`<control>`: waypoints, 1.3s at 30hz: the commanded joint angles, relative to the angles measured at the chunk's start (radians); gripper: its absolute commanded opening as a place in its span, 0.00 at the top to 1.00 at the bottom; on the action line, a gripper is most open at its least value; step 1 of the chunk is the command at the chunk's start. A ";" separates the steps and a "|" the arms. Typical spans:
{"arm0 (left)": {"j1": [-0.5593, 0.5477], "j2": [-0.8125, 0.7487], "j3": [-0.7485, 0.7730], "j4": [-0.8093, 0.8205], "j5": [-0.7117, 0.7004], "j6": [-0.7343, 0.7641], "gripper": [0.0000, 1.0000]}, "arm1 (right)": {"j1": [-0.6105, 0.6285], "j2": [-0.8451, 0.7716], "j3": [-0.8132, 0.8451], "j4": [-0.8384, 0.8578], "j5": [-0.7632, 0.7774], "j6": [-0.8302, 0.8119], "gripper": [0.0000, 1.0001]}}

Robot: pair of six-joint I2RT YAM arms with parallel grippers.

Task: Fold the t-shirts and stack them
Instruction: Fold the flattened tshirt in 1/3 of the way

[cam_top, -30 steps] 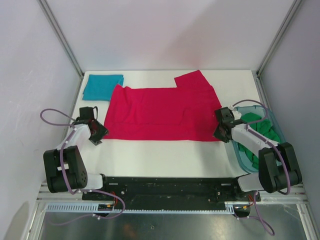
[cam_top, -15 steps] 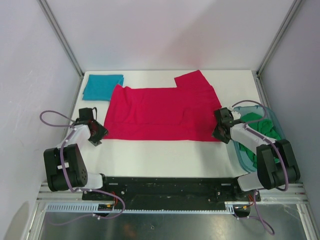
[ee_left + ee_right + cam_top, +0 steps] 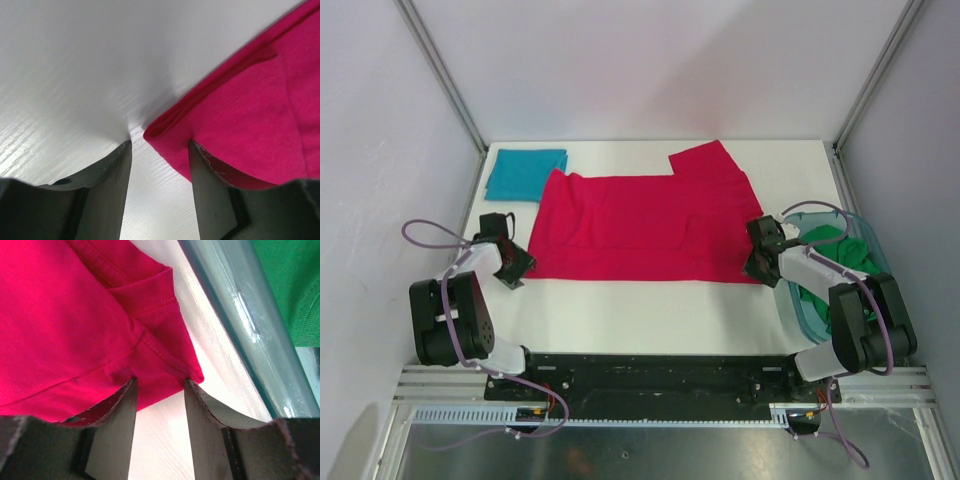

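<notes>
The crimson-red t-shirt point(image 3: 640, 225) lies spread flat across the middle of the table, folded in half along its near edge. My left gripper point(image 3: 517, 270) stands open at its near left corner point(image 3: 160, 131), which lies between the fingers without being pinched. My right gripper point(image 3: 754, 268) is open over the near right corner point(image 3: 192, 372), its fingertips resting at the hem. A folded teal-blue t-shirt point(image 3: 524, 172) sits at the back left. The bright green t-shirt point(image 3: 840, 262) is bunched inside the tub.
The see-through plastic tub point(image 3: 798, 300) stands at the right edge, right beside my right arm; its wall point(image 3: 240, 315) runs close to the red corner. White walls and metal posts close the table on three sides.
My right gripper's jaws have widened slightly and shifted a little left at the shirt's corner. The left gripper has edged slightly toward the near left corner. The shirts lie as before.
</notes>
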 commanded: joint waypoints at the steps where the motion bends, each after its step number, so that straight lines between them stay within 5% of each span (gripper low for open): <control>1: 0.012 0.036 0.013 0.036 -0.031 -0.038 0.47 | -0.008 0.018 -0.008 0.006 0.028 -0.016 0.53; 19: -0.002 0.071 0.048 0.048 -0.068 -0.030 0.76 | -0.014 -0.005 0.016 -0.073 0.036 0.014 0.40; 26: -0.007 0.064 0.061 0.045 -0.078 -0.026 0.98 | -0.007 0.003 0.025 -0.071 0.025 0.021 0.42; 39: 0.007 -0.105 -0.008 -0.021 -0.216 -0.061 1.00 | 0.057 -0.034 0.081 -0.152 0.036 0.054 0.41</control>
